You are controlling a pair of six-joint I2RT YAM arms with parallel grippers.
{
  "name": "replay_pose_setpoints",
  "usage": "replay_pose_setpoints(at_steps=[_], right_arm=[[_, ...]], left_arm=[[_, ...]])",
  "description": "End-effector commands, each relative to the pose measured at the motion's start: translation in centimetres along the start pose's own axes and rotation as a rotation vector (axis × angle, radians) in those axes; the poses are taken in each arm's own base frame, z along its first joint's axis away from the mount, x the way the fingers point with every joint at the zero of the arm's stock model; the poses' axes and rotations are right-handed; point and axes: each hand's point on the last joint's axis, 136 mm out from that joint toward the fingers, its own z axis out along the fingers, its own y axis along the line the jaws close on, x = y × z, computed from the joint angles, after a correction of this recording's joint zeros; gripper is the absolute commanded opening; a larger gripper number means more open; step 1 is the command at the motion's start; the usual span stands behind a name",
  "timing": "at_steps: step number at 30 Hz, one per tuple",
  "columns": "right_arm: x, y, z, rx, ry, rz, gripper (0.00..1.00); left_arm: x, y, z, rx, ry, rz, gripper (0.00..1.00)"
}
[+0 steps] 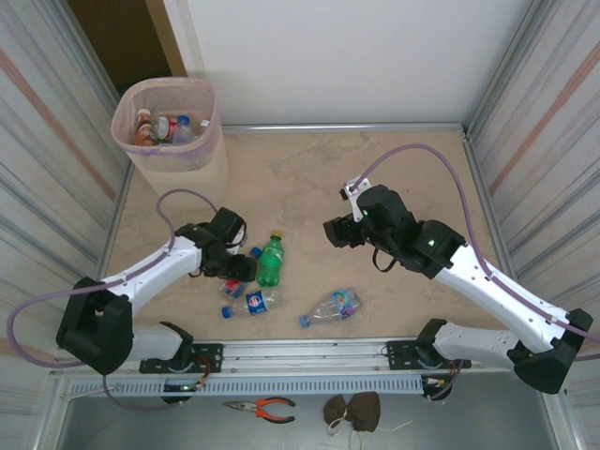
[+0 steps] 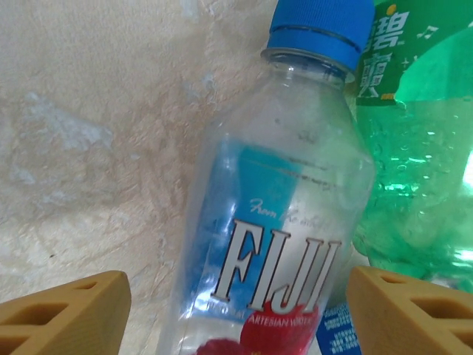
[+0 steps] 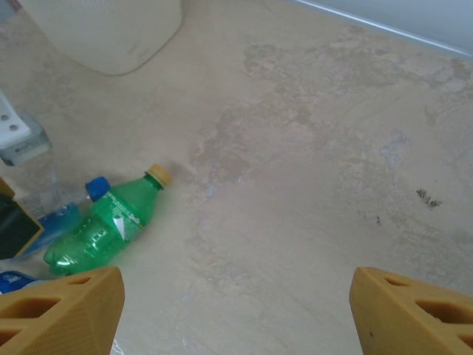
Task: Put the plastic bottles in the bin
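Here we have the left tool [image 2: 236, 314] down low on the table [image 1: 309, 178], its fingers apart on either side of a clear Fiji bottle [image 2: 273, 222] with a blue cap, not yet gripping it. The right tool [image 3: 236, 310] hangs above the middle of the table, fingers apart and holding nothing.

We judge the main risk to be the green bottle [image 2: 421, 185], which lies right against the Fiji bottle. A closing finger could catch it or send it rolling away. The Fiji bottle is square-sided, slick and thin-walled, so an off-centre squeeze may squirt it out or crumple it. Two more plastic bottles, one with a blue label [image 1: 248, 303] and one clear [image 1: 333, 306], lie near the front edge and could be nudged as well. The bin [image 1: 183, 161] stands well apart in the far left corner, already holding several bottles [image 1: 167, 127]. Its tall rim means a low carry could knock it.

The table is pale, mottled stone-look board, smooth enough to let bottles roll. Corrugated panels close both sides, a white wall stands behind, and pliers [image 1: 265, 407] lie below the front rail.
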Motion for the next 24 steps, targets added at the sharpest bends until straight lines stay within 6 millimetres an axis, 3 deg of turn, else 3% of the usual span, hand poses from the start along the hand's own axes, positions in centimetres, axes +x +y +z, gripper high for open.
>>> replay_pose_setpoints(at_steps=[1, 15, 24], right_arm=[[-0.6, -0.1, -0.7, -0.005, -0.010, 0.036, 0.78], [-0.7, -0.2, -0.9, -0.003, -0.013, 0.043, 0.78], [-0.8, -0.3, -1.1, 0.001, -0.019, 0.047, 0.78]], left_arm=[[0.3, -0.3, 1.1, 0.018, 0.008, -0.015, 0.74], [-0.4, 0.2, 2.1, 0.002, 0.002, -0.026, 0.52], [-2.1, 0.1, 0.0, 0.004, -0.058, -0.008, 0.50]])
